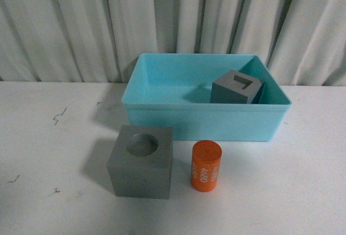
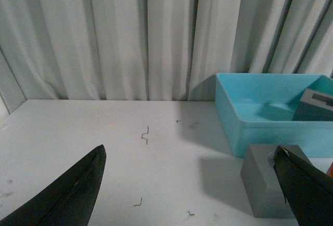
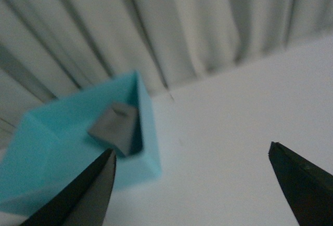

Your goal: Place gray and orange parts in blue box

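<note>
A light blue box (image 1: pixel 205 122) sits on the white tabletop (image 1: pixel 48 165), in front of a pale curtain (image 1: pixel 81 19). Its long side runs from left to right in the front view, and its open side faces up.

One gray cube (image 1: pixel 236 88) is already inside the box, in the right half. Its top face has a cut-out with straight edges, and that face points up. The cube is turned a little, so one corner points toward the robot.

The other gray cube (image 1: pixel 141 162) rests on the tabletop, just in front of the box and not touching it. Its round hole points straight up.

The orange cylinder (image 1: pixel 206 166) stands upright just beside that cube, on its right, with a small gap between them. Its long way goes up and down, and white digits run up its side.

The left fingers (image 2: pixel 73 189) are spread wide with nothing between them. The right fingers (image 3: pixel 83 195) are spread wide too, holding nothing.
</note>
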Robot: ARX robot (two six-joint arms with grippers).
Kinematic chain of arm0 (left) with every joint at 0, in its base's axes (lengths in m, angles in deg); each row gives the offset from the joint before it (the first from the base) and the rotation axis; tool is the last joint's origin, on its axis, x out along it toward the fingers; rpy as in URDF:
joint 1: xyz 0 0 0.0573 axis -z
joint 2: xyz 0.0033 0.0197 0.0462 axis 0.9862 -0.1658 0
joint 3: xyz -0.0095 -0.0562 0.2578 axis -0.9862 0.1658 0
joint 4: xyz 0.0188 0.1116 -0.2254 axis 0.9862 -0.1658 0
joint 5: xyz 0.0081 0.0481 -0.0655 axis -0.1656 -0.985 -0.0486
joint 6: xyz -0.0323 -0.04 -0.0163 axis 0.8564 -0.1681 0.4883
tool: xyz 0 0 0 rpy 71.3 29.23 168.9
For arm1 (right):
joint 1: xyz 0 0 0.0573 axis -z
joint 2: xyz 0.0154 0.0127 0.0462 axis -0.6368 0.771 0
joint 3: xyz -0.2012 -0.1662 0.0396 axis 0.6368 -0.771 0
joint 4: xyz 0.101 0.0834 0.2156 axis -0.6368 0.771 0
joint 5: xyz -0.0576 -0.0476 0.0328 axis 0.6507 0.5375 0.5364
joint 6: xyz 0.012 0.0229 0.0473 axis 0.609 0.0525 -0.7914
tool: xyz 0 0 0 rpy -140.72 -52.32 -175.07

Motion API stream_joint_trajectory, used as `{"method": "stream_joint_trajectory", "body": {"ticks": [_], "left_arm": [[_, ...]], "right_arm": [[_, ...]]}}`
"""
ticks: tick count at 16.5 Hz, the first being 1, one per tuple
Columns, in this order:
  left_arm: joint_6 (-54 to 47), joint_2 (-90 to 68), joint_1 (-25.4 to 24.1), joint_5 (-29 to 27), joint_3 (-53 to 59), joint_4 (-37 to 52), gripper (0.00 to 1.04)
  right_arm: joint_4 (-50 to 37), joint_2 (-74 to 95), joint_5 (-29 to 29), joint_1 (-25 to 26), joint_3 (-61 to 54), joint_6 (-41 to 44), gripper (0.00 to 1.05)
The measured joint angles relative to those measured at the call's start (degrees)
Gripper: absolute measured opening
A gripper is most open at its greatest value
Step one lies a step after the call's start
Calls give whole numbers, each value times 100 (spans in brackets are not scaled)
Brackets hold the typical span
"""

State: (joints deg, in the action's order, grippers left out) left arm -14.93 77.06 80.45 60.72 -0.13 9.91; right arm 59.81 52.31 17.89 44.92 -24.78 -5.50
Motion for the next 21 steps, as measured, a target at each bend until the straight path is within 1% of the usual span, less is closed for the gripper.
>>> {"method": "stream_joint_trajectory", "body": {"ticks": [1,2,3,4,5,7,8,16,17,18,21], "left_arm": [[0,0,7,7,0,-2,98],[0,0,2,-11,0,-7,98],[0,0,2,-11,0,-7,98],[0,0,2,0,0,-4,98],[0,0,2,13,0,-7,98],[0,0,2,-2,0,-4,98],[0,0,2,-2,0,-4,98],[0,0,2,0,0,-4,98],[0,0,2,-2,0,-4,98],[2,0,2,-2,0,-4,98],[0,0,2,-2,0,-2,98]], "right_arm": [[-1241,-140,-168,-50,-424,586,78],[-1805,-330,-192,-136,-881,1047,67],[-2083,-492,-162,-166,-1226,1294,54],[-2096,-649,151,-328,-1370,1405,43],[-2103,-907,205,-531,-1558,1475,31],[-2031,-1244,227,-562,-1853,1534,9],[-1930,-1521,227,-562,-2039,1576,2],[-960,-3104,236,-562,-2623,1576,2],[-1272,-3128,236,-562,-2787,1576,2],[-966,-3259,240,-562,-2817,1576,2],[-459,-3893,243,-562,-2820,1578,2]]}}
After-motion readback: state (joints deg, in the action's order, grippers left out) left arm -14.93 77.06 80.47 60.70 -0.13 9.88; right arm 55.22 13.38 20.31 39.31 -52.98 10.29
